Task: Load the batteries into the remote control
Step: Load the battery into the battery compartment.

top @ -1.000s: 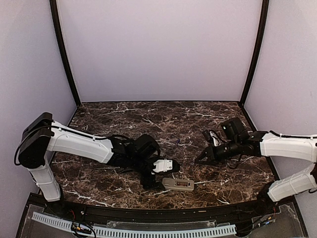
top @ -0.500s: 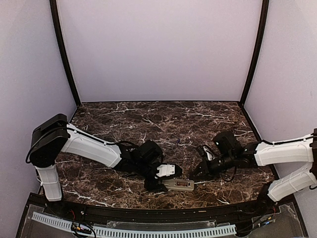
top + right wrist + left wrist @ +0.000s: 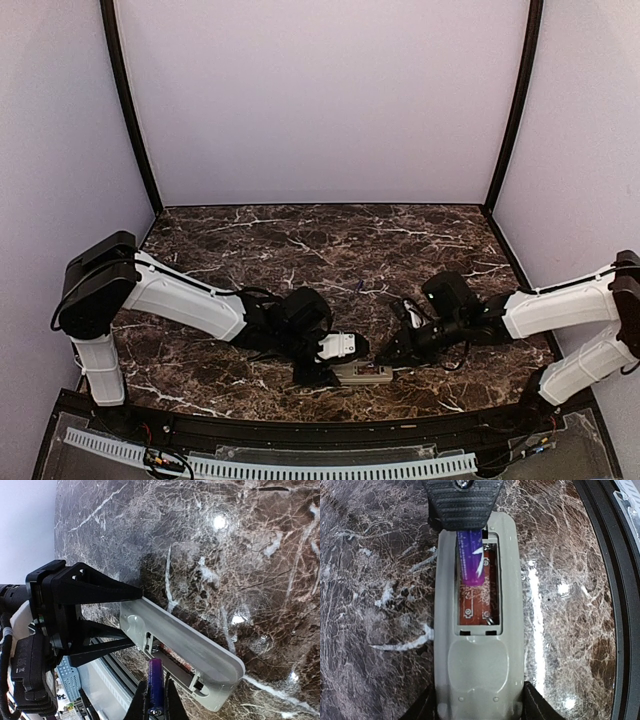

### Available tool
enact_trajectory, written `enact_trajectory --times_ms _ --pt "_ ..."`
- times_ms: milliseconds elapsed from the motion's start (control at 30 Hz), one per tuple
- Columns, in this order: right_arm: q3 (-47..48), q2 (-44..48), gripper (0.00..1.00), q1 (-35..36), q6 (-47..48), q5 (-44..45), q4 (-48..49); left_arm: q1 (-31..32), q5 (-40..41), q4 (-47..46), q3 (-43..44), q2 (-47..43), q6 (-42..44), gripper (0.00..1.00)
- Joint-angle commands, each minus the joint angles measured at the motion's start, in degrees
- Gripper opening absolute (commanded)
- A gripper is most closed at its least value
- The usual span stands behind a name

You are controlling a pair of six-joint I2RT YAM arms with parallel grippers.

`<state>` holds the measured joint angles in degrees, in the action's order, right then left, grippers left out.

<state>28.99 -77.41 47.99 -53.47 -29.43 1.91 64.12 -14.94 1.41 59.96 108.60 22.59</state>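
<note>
**Battery held at the remote's open bay**

The right gripper (image 3: 154, 702) has its fingers pinched together on one purple battery (image 3: 155, 677). The battery sticks out past the fingertips and points at the open compartment (image 3: 476, 605) in the grey back of the remote control (image 3: 477, 660). Seen from the left wrist, the battery's free end lies over the compartment's left slot, just beyond a ribbed right finger; whether it is seated cannot be told. The left gripper (image 3: 479, 706) straddles the remote's other end, one finger close against each long edge; whether they press on it cannot be told. The remote lies back-up on the marble table (image 3: 375, 580), between the two pairs of fingers.
</note>
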Motion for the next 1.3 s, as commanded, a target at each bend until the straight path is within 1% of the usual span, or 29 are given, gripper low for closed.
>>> enact_trajectory --times_ms 0,333,533,700,1000,1100,1133,1267 --pt "-0.35 -1.52 0.00 0.58 -0.67 -0.07 2.06 0.97 0.48 2.85 0.39 0.25 -2.53 0.48" --pt "2.25 -4.93 0.00 1.20 0.50 -0.59 0.11 1.10 0.56 3.23 0.44 0.44 -2.99 0.46" --pt "2.41 -5.44 0.00 1.88 0.44 -0.28 -1.57 1.10 0.79 3.15 0.25 0.40 -3.25 0.44" --pt "2.87 -8.00 0.00 2.95 -0.80 -0.73 0.13 1.10 1.08 3.21 0.32 0.48 -3.69 0.42" --pt "3.11 -11.28 0.00 4.22 -2.89 -0.36 3.67 1.19 1.46 3.40 0.35 0.54 -4.40 0.41" --pt "2.63 -11.84 0.00 4.69 -3.74 0.13 4.73 1.19 1.75 3.55 0.56 0.51 -4.68 0.45" --pt "2.35 -12.07 0.00 4.81 -4.01 0.27 5.19 1.19 1.88 3.57 0.67 0.46 -4.80 0.49" --pt "1.10 -11.57 0.00 4.92 -4.51 1.83 5.34 1.19 2.36 3.18 0.97 -0.03 -5.85 0.57"
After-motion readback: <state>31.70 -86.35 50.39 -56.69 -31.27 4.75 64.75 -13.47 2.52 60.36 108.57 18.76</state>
